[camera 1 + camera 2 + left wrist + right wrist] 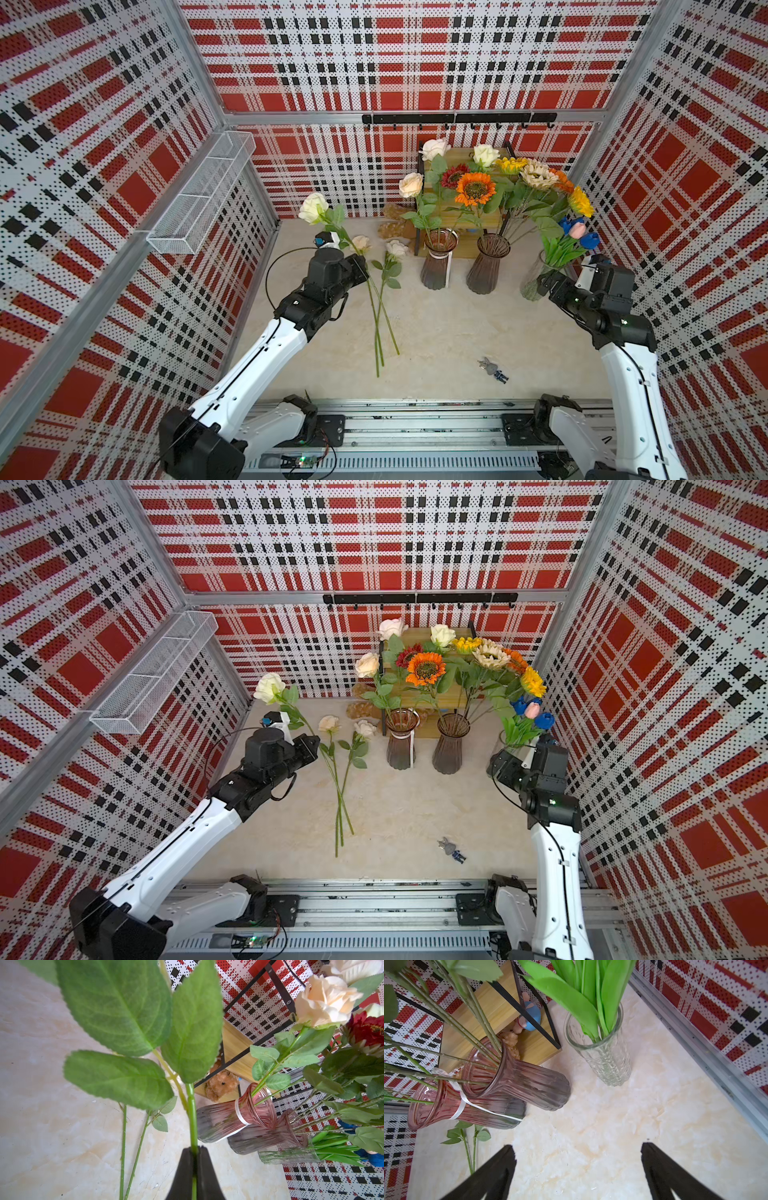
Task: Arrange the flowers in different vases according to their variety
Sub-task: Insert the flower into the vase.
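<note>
1. Plainly, only the left wrist view shows the left gripper (194, 1150) pinching: its black fingers (182, 1169) are pressed together on the green stem of a cream-white rose (313, 208), whose bloom, seen in both top views, hangs above the pale marble-patterned tabletop (436, 332)
2. Only the right wrist view shows the right gripper (578, 1147) spread wide with nothing between its jaws, over bare tabletop near the clear textured glass cylinder vase (608, 1059); that view catches just green leaves, while the top views show the blue and pink tulips (577, 232) in it
3. Two more cream roses (360, 243) lie flat on the tabletop just beside the left gripper, stems crossing
4. A ribbed smoky purple-brown glass vase (436, 266) with a white band round its neck holds roses; its unbanded twin (484, 270) just beside it holds the orange, red, yellow and cream sunflowers (476, 189)
5. A blue-capped toy figure (529, 1016) on the wooden shelf (488, 1007) shows clearly in the right wrist view; a small grey figurine (492, 369) lying on the tabletop appears in the top views
</note>
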{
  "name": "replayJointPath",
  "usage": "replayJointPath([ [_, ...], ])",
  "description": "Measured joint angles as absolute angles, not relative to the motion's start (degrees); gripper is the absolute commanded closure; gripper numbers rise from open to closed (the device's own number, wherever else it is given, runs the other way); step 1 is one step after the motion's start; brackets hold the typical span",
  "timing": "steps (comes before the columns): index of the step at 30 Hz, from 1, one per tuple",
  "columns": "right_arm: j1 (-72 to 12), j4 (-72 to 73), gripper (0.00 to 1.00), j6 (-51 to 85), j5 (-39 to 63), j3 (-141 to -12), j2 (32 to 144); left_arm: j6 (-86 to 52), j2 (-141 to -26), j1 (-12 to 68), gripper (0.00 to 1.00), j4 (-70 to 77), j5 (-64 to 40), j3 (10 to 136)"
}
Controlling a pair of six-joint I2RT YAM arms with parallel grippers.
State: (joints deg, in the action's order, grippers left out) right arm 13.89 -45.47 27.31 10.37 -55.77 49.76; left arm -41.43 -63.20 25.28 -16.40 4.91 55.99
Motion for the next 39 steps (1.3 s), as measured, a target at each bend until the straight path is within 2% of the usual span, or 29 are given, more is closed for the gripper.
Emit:
replayJointPath([
  [5,13.9,-46.9,0.00,30.0,12.6,-53.9,42.8,-40.4,-64.0,27.0,1.00,-16.3,4.2,57.3],
  [9,13.1,-46.5,0.00,32.4,18.5,-53.5,39.9,-38.4,-65.1,28.3,1.00,-14.6,1.7,57.5],
  [12,8.4,-45.3,0.00,33.4,22.1,-53.5,40.9,-35.8,-65.6,29.4,1.00,-13.0,-0.7,57.5],
  [14,2.0,-44.1,0.00,33.7,22.9,-53.6,42.2,-34.3,-65.6,29.8,1.00,-11.9,-2.2,57.5],
  [21,-26.5,-35.5,0.06,34.0,17.0,-57.6,52.4,-31.8,-67.4,30.1,1.00,-8.0,-5.8,58.4],
  [25,-36.1,-28.3,0.10,33.6,14.7,-60.0,60.7,-31.4,-68.7,30.1,1.00,-6.6,-7.6,59.2],
  [32,-43.3,-20.5,0.20,29.9,13.2,-67.4,75.0,-31.0,-69.8,31.6,1.00,-5.5,-10.2,59.6],
  [39,-43.8,-18.3,0.39,25.9,13.1,-72.6,80.9,-31.0,-69.6,32.8,1.00,-5.1,-10.8,59.5],
])
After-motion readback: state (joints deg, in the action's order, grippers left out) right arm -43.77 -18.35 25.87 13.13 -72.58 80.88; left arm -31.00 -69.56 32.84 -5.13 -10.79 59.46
